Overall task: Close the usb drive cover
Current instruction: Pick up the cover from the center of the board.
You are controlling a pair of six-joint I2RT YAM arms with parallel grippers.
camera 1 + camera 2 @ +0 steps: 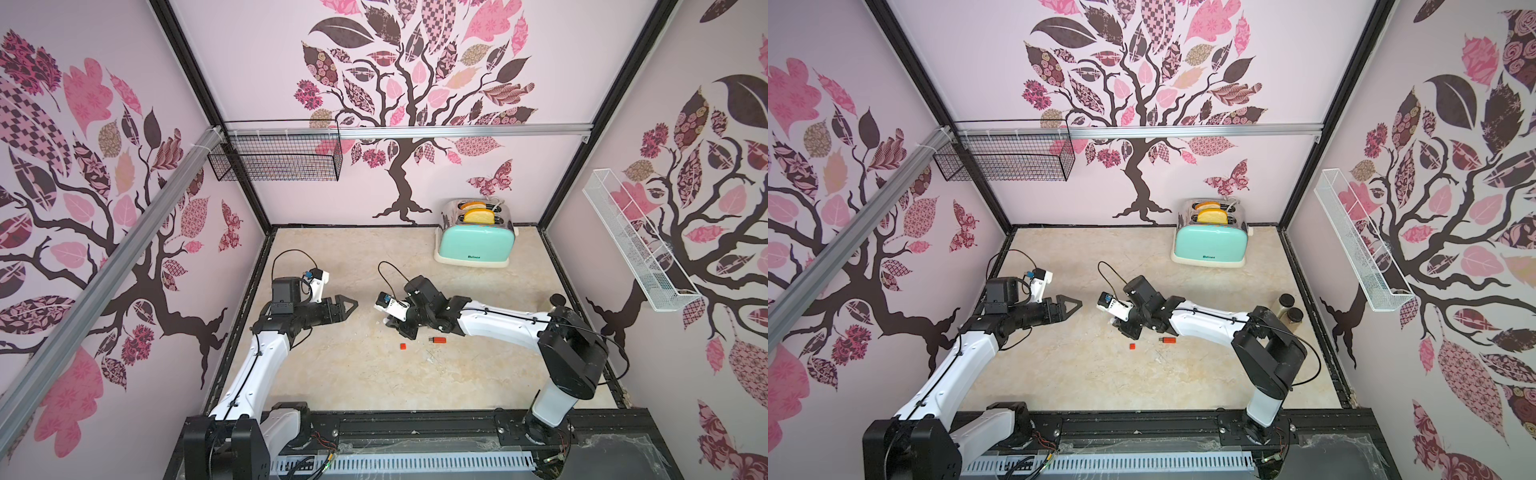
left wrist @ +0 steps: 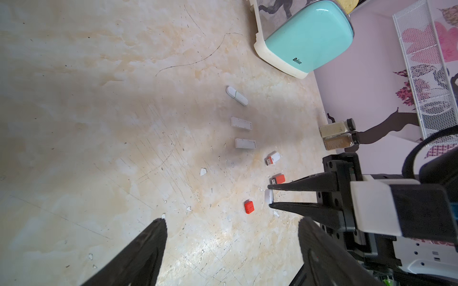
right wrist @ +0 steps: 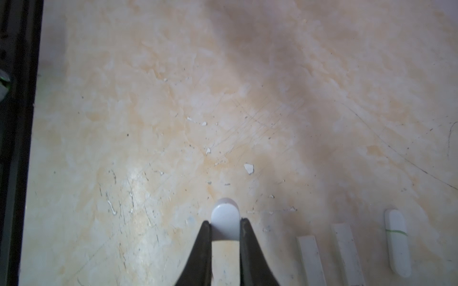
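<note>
Pinching the white cap (image 3: 225,210), the right end effector (image 3: 225,222) should bring it to the spread left end effector (image 2: 231,222).

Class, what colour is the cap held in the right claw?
White; the cap shows best in the right wrist view.

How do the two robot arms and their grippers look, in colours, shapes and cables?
The left arm and right arm have white link shells, black joints and thin black cables looping above each wrist. Each wrist carries a white camera block with a blue plug. The left gripper and right gripper are black, with triangular fingers tapering to narrow tips.
</note>
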